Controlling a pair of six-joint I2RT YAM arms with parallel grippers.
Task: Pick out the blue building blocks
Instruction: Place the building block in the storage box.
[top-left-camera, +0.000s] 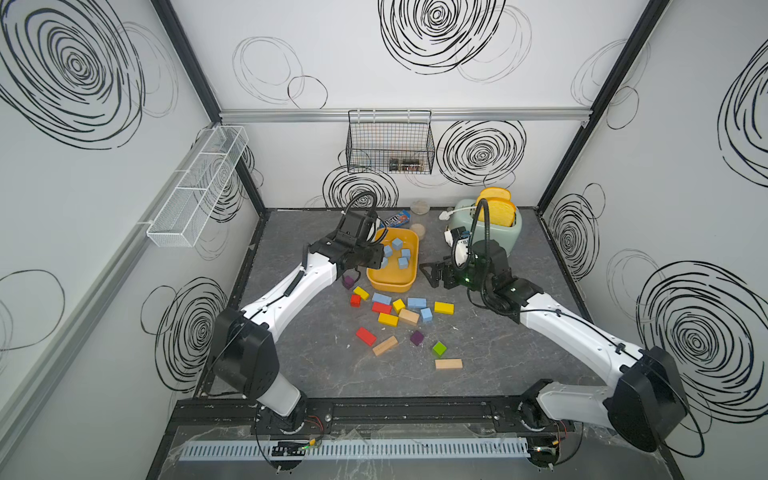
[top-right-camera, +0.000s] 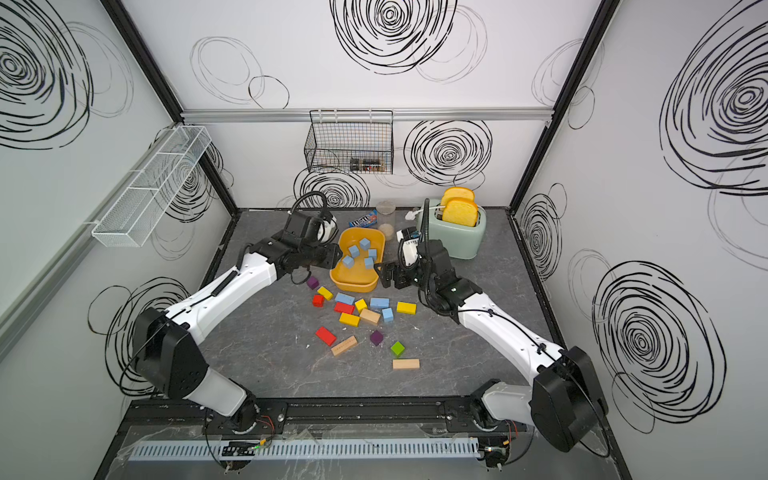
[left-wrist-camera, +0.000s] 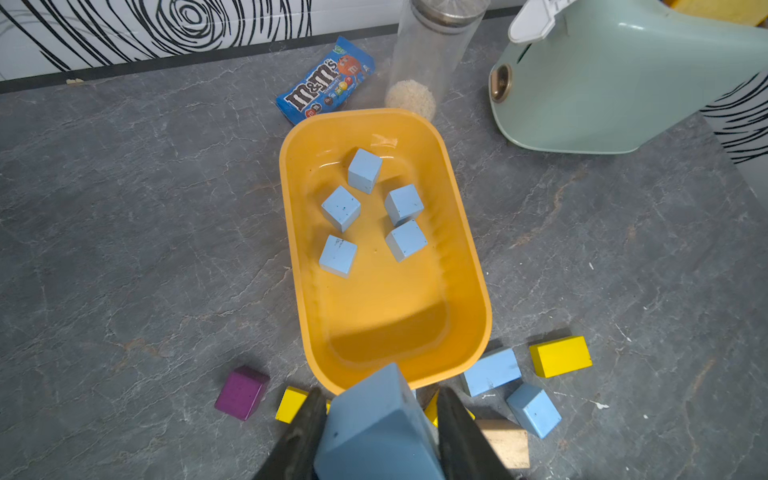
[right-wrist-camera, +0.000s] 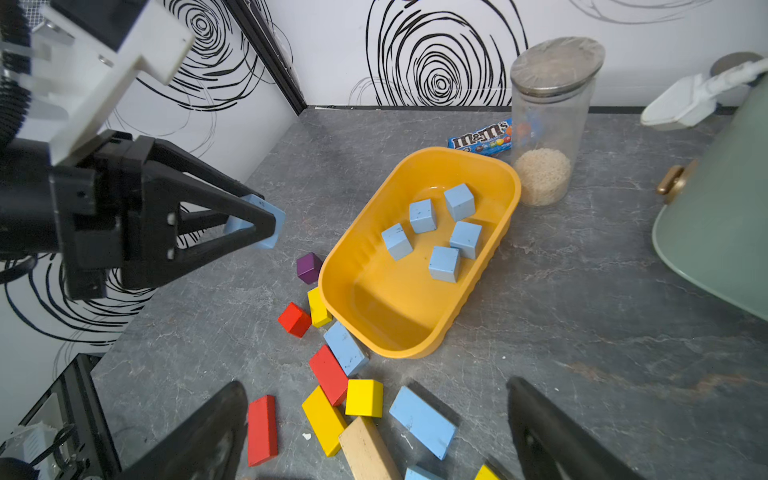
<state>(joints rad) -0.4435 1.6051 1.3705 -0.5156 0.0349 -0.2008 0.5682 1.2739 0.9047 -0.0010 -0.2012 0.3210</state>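
Top views: left arm (top-left-camera: 291, 286) stretched forward, left gripper (right-wrist-camera: 264, 216) clenched on a matte light-blue block (right-wrist-camera: 274, 214) at the yellow tub's (top-left-camera: 390, 286) nine o'clock, five blue cubes (top-left-camera: 397, 244) inside; right gripper (top-left-camera: 427, 275) splayed empty.

Lt-blue blocks (left-wrist-camera: 340, 208) in yellow tub (left-wrist-camera: 386, 307); grey marbled tabletop (left-wrist-camera: 145, 249) (walls (top-left-camera: 332, 62): blk swirls).

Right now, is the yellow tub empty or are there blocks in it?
Not empty. Five blue cubes sit in the yellow tub, bunched at one end.
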